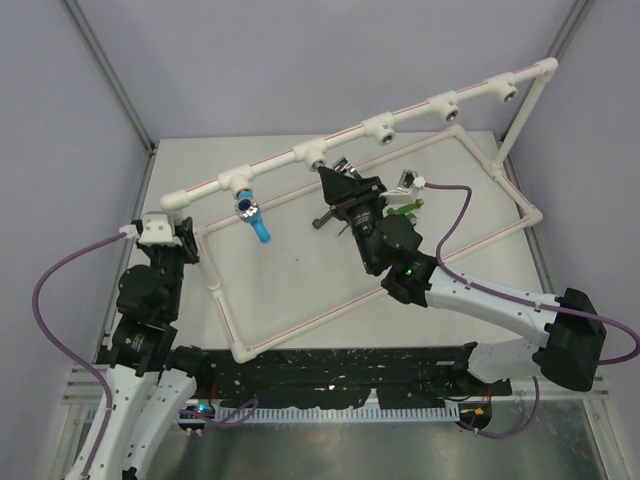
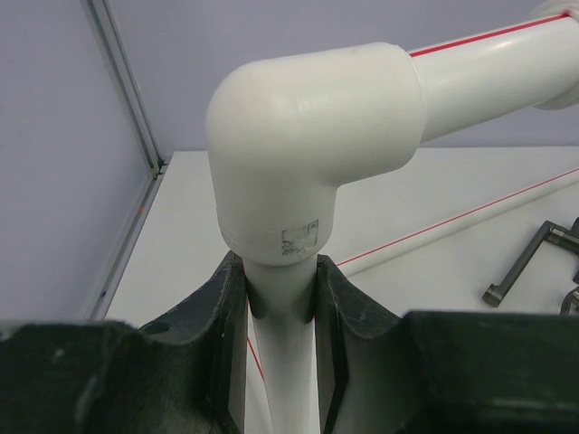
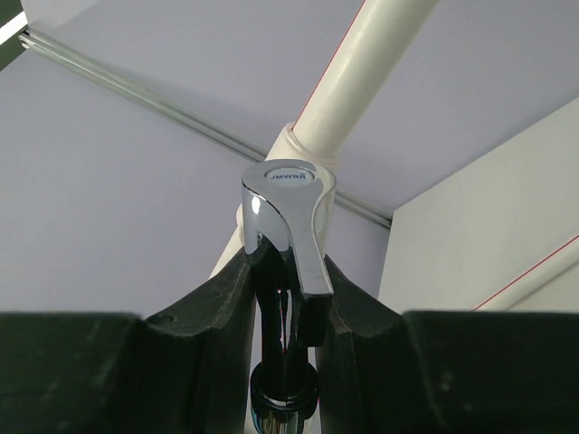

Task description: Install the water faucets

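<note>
my right gripper (image 3: 285,289) clamps the shiny chrome handled faucet (image 3: 288,212): stiff, slick, probably weighty, best gripped at its body; left gripper (image 2: 282,298) clamps the white plastic pipe (image 2: 308,154).

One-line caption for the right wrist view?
Right gripper clamps the chrome faucet, poised at the white pipe frame.
</note>
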Action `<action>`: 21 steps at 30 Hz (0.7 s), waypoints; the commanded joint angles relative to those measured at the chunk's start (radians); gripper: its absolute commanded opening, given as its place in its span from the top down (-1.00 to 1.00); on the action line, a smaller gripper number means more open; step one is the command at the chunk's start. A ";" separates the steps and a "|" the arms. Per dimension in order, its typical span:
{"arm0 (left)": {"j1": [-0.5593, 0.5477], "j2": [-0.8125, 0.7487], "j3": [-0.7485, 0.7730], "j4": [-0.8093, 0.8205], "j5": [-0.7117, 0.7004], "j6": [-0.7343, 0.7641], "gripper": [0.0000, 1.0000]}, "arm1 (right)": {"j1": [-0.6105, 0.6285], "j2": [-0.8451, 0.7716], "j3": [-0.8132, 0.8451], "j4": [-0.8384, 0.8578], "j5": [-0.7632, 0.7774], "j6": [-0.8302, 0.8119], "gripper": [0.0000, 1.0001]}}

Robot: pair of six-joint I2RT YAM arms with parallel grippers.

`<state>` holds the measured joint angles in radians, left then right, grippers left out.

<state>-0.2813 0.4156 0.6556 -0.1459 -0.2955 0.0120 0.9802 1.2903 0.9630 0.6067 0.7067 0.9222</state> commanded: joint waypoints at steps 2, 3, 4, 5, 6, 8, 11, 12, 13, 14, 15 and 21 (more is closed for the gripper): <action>-0.022 -0.029 -0.011 -0.075 0.047 0.034 1.00 | -0.021 0.060 -0.058 -0.016 0.120 -0.026 0.90; -0.024 -0.029 -0.013 -0.075 0.047 0.036 1.00 | -0.023 0.055 -0.063 0.008 0.116 -0.049 0.89; -0.022 -0.029 -0.011 -0.076 0.047 0.034 1.00 | -0.020 0.052 -0.075 0.042 0.116 -0.096 0.90; -0.022 -0.032 -0.011 -0.075 0.045 0.034 1.00 | -0.021 0.044 -0.081 0.062 0.114 -0.117 0.90; -0.022 -0.031 -0.013 -0.076 0.045 0.034 1.00 | -0.020 0.041 -0.090 0.102 0.108 -0.167 0.90; -0.022 -0.031 -0.013 -0.077 0.045 0.034 1.00 | -0.020 0.030 -0.090 0.143 0.080 -0.260 0.89; -0.022 -0.031 -0.011 -0.078 0.044 0.037 1.00 | -0.020 0.020 -0.079 0.203 -0.004 -0.466 0.89; -0.022 -0.032 -0.011 -0.080 0.042 0.036 1.00 | -0.020 0.014 -0.073 0.217 -0.019 -0.585 0.90; -0.022 -0.032 -0.011 -0.078 0.042 0.037 1.00 | -0.020 0.011 -0.072 0.222 -0.045 -0.639 0.90; -0.022 -0.034 -0.011 -0.078 0.044 0.037 1.00 | -0.021 0.004 -0.072 0.238 -0.059 -0.764 0.90; -0.022 -0.034 -0.011 -0.078 0.042 0.037 1.00 | -0.020 0.001 -0.072 0.245 -0.084 -0.825 0.90; -0.022 -0.034 -0.010 -0.080 0.041 0.037 1.00 | -0.021 -0.009 -0.104 0.315 -0.287 -1.403 0.90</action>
<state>-0.2928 0.3965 0.6518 -0.1566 -0.2916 0.0143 0.9855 1.2884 0.8894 0.8734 0.5251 0.0288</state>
